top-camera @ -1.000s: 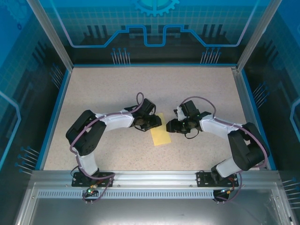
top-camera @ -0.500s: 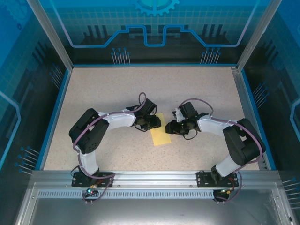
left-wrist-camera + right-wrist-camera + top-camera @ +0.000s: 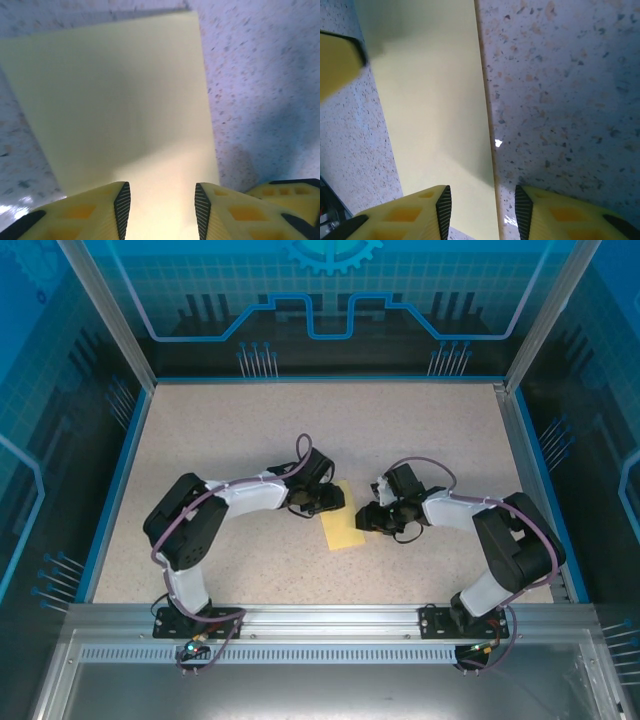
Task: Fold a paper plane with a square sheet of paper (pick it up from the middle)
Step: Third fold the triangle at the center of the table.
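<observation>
1. Speckled table (image 3: 220, 430), blue rim, fills the cell floor.
2. Left arm (image 3: 245, 495) reaches from its base at 7 o'clock toward table centre. Right arm (image 3: 460, 510) reaches in from 5 o'clock.
3. Sheet of paper (image 3: 342, 532), pale yellow, lies flat on the table just toward 6 o'clock of centre, between the two wrists. From the top it reads as an oblong, long axis roughly 12 to 6.
4. Left gripper (image 3: 330, 502) sits low over the paper's 11 o'clock corner. In the left wrist view (image 3: 161, 207) its jaws are spread, with paper (image 3: 115, 100) flat beneath the gap and nothing pinched.
5. Right gripper (image 3: 366, 518) is at the paper's 3 o'clock edge. In the right wrist view (image 3: 481, 210) its jaws stand apart, and the paper's (image 3: 430, 100) long edge runs up between them toward 12 o'clock.
</observation>
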Action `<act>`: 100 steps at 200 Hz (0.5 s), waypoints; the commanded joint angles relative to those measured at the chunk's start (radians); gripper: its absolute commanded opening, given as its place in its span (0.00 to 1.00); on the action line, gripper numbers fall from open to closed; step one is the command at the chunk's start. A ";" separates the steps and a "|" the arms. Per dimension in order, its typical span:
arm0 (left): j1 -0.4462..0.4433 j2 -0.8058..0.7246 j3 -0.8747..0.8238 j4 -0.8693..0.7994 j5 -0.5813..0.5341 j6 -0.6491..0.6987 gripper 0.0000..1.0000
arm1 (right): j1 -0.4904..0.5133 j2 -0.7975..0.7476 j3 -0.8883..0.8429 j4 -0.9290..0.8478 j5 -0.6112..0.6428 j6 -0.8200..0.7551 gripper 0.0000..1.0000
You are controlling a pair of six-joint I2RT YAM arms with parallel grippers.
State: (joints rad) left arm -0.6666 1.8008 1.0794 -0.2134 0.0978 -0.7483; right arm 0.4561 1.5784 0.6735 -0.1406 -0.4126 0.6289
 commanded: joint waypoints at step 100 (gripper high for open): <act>0.035 -0.008 -0.047 -0.014 -0.023 -0.028 0.43 | 0.009 -0.050 -0.037 -0.005 -0.040 0.025 0.41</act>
State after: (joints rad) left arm -0.6384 1.7546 1.0309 -0.2413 0.0307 -0.7605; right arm 0.4603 1.5558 0.6533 -0.1219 -0.4351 0.6472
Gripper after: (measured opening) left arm 0.436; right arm 0.406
